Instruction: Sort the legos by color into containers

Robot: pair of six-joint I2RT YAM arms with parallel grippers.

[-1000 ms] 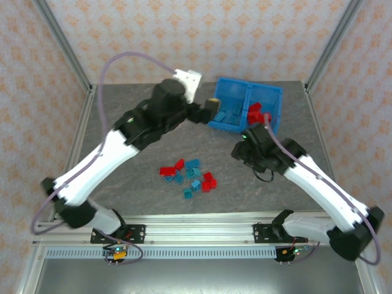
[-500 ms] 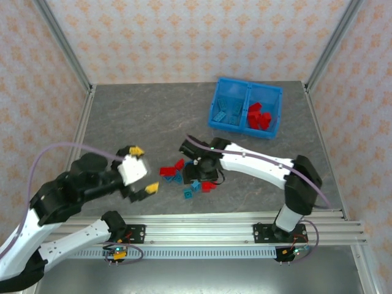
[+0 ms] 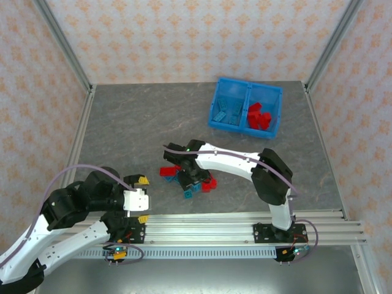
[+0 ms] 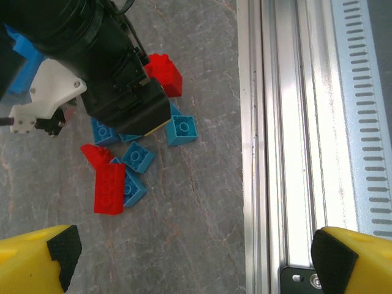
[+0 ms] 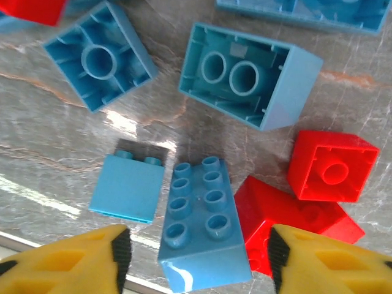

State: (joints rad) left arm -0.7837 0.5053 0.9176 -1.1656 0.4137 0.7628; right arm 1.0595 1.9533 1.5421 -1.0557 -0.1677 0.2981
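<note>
Several bricks [image 3: 187,177] lie heaped mid-worktop [image 3: 122,122]; others sit sorted in the bin [image 3: 248,86]. On the right gripper [image 5: 199,251], jaws stand apart, straddling a teal brick [image 5: 205,220]. On the left gripper [image 4: 196,257], jaws are wide apart, empty.

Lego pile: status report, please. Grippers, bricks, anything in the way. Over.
Left gripper jaws open, empty, near the rail. Right gripper over pile, jaws apart astride a teal eight-stud brick, not gripped. Red brick and small light-blue brick crowd its sides.

Grey marbled table [image 3: 135,122] inside peach patterned walls [image 3: 184,37], aluminium frame posts [image 3: 62,41]
</note>
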